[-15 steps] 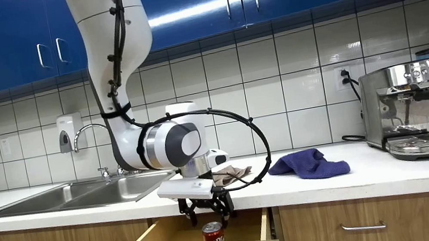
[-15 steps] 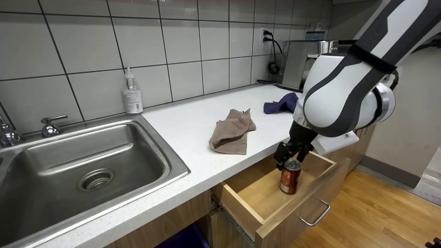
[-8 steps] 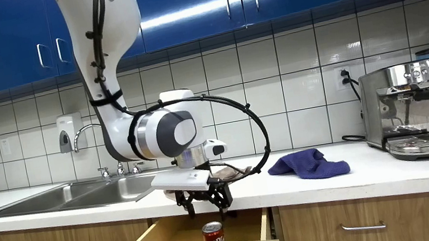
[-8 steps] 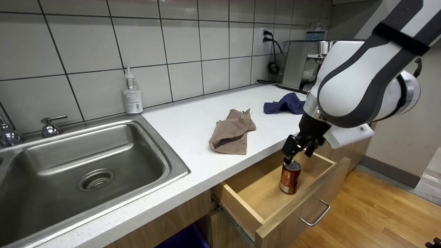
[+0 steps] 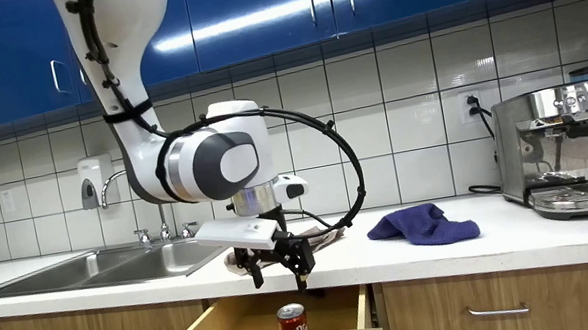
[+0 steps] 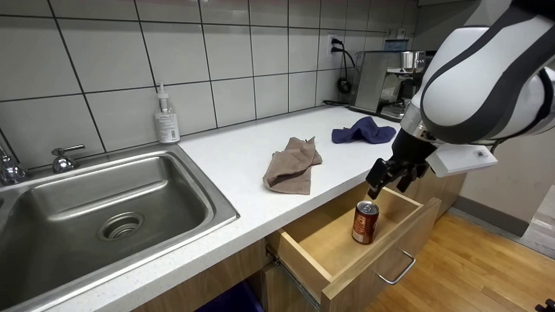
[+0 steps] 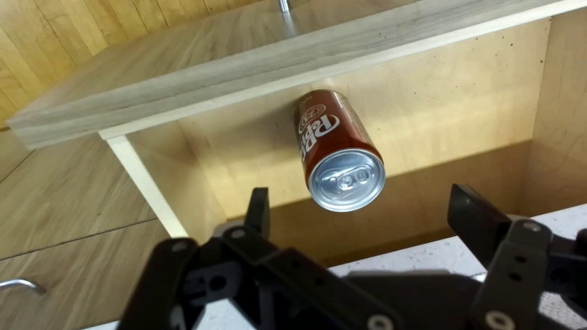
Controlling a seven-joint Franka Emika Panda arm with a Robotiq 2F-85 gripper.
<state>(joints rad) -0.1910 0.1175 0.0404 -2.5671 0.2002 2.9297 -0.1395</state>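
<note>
Red and upright, the soda can (image 6: pixel 365 224) stands in the pulled-out drawer (image 6: pixel 331 240), near and below your end effector (image 6: pixel 388 189) at 7 o'clock in an exterior view. Its 2 fingers (image 7: pixel 259 211) are spread wide, released and gripping nothing. You look to be at a hands-off hover above the can, and your next move, I'd judge, calls for clearance from its rim at 7 o'clock and the white surface (image 6: pixel 238 173) at 10 o'clock.
</note>
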